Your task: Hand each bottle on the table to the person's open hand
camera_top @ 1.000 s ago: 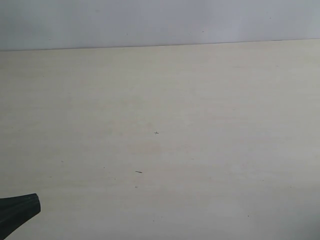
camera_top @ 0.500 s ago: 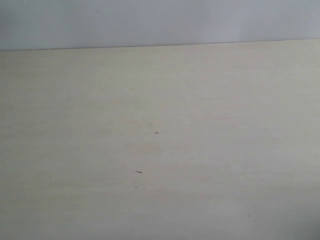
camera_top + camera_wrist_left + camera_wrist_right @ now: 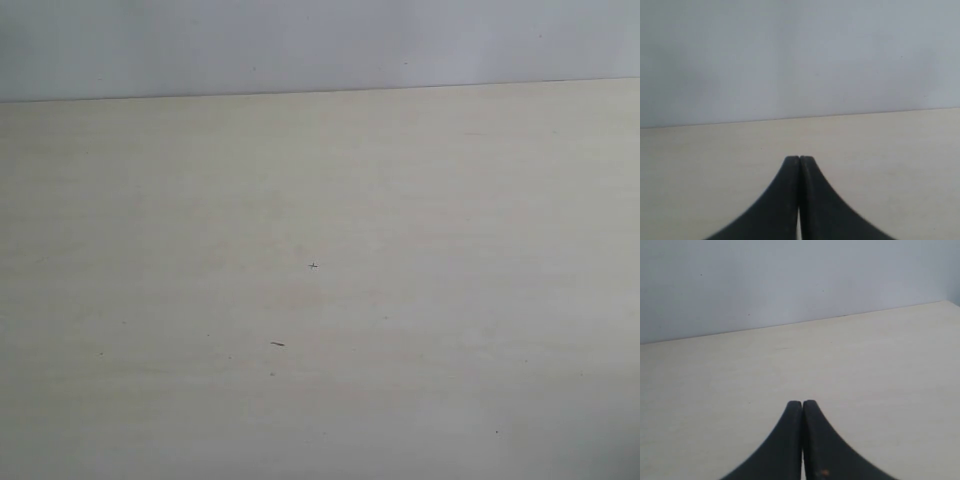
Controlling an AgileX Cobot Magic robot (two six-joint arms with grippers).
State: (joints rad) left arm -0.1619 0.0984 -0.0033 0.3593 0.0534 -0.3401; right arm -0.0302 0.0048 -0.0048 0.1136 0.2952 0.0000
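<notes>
The pale beige table [image 3: 420, 250] fills the exterior view, bare except for a few tiny dark specks. No bottle is in any view, and the person's open hand is out of view too. Neither gripper appears in the exterior view. In the left wrist view my left gripper [image 3: 799, 158] is shut, its two black fingers pressed together with nothing between them, above the table [image 3: 700, 165]. In the right wrist view my right gripper [image 3: 802, 402] is likewise shut and empty over the table [image 3: 880, 365].
A plain grey-white wall [image 3: 320, 45] rises behind the table's far edge [image 3: 320, 92]. The same wall [image 3: 800, 55] shows in the left wrist view, and the wall [image 3: 790, 275] also backs the right wrist view.
A black gripper tip that stood at the lower left corner of the exterior view a second ago has withdrawn out of the frame. Nothing else has changed.
</notes>
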